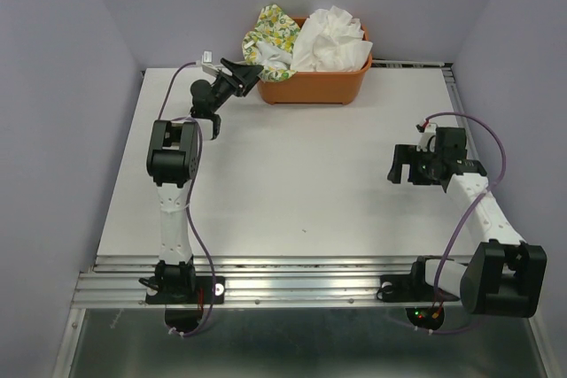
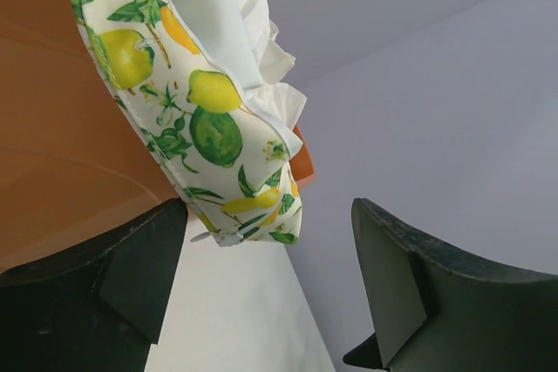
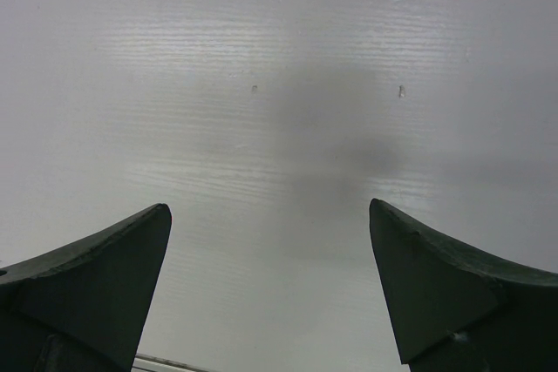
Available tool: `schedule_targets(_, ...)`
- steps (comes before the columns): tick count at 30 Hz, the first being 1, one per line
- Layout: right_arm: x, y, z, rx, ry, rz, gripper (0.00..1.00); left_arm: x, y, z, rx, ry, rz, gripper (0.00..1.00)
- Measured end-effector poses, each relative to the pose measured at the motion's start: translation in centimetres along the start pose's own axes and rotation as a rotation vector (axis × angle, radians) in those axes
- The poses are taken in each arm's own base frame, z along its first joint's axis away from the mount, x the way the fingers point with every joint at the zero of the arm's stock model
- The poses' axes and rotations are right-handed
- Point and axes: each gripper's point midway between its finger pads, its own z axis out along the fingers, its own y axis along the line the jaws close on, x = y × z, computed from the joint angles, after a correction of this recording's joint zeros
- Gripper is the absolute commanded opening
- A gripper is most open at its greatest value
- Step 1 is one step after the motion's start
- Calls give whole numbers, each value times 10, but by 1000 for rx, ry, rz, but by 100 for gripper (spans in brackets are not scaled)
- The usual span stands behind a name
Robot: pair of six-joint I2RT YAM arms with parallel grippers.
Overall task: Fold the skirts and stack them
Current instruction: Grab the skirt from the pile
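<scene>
This looks like a robotics lab test cell: a white table (image 1: pixel 292 201) is boxed in on three sides by plain lavender walls (image 1: pixel 53 86), and slotted aluminium rails (image 1: pixel 301 273) at its near edge carry a left arm (image 1: pixel 173 219) and a right arm (image 1: pixel 483 210).

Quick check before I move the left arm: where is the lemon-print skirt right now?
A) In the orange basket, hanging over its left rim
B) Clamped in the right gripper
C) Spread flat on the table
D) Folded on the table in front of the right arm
A: the lemon-print skirt sits in the orange basket beside the plain white skirt, spilling over the left rim, with the open left gripper right next to it.
</scene>
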Motion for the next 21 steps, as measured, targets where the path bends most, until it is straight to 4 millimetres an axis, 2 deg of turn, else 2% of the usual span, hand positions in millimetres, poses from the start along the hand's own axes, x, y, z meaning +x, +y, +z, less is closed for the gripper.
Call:
schedule_targets(4,0,-3,-1,10,1,8,100,1,0,6,18,2,-15,82)
schedule_targets(8,0,-5,-1,14,5,11,100,2,0,7,25,5,-30,75)
schedule_targets(12,0,-6,-1,18,4,16,100,3,0,7,27,7,-43,61)
schedule_targets(20,0,-7,-1,19,4,17,100,12,9,0,8,26,-64,44)
schedule_targets(21,0,-7,-1,19,4,17,100,12,8,0,9,28,-63,39)
